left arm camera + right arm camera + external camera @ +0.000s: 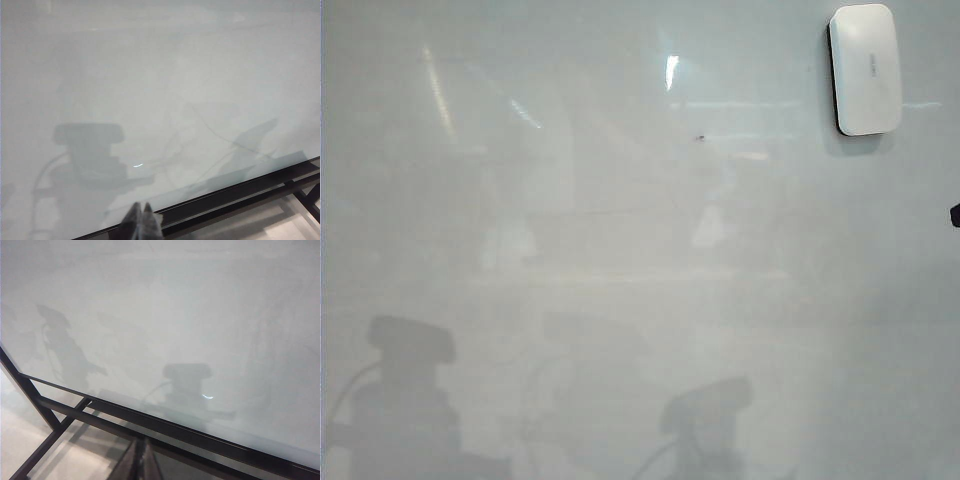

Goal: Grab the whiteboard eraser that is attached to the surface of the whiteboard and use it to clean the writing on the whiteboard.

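Note:
The whiteboard (620,250) fills the exterior view, glossy and pale grey. The white whiteboard eraser (866,68) sticks to it at the upper right, long side upright. No red writing shows in any view. Neither gripper appears in the exterior view, only arm shadows low on the board. In the left wrist view my left gripper (142,204) is shut with nothing in it, just over the board's near edge. In the right wrist view my right gripper (141,441) is shut and empty, off the board beyond its black frame, far from the eraser.
A tiny dark speck (701,137) sits on the board left of the eraser. A small dark shape (955,213) pokes in at the right edge. The board's black frame (240,192) (175,432) borders it, with metal struts (55,422) and pale floor beyond.

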Available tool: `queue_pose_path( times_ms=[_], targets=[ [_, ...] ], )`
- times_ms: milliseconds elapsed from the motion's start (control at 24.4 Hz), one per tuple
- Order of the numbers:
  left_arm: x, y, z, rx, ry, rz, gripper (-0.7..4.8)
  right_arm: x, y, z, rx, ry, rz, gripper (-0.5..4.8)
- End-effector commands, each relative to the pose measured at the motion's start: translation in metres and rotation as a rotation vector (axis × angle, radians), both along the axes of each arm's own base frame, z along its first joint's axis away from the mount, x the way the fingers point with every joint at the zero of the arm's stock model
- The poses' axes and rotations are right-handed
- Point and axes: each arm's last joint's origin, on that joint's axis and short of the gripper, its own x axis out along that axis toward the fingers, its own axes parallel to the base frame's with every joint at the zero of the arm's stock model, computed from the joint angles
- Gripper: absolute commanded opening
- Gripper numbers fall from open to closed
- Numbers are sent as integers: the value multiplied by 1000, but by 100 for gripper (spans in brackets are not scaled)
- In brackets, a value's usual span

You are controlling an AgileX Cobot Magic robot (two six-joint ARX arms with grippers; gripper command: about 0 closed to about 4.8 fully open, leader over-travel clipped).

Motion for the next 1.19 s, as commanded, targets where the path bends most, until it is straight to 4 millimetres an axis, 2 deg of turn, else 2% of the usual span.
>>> queue_pose_path(
  times_ms=[41,369,574,697,1189],
  targets=[
    [0,0,3,-7,-11,-6,-5,3,-6,2,-39,-38,-117,0],
    [0,0,2,-7,-10,-6,-5,11,-32,2,-38,-65,-409,0],
    [0,0,2,-6,-10,-6,-5,12,-33,14,-50,-203,-419,0],
    [0,0,2,-7,-10,-6,-5,12,-33,17,-45,-227,-423,0],
    [0,0,2,-7,-10,-6,-5,10,-35,-3,-110,-34,-442,0]
  ],
)
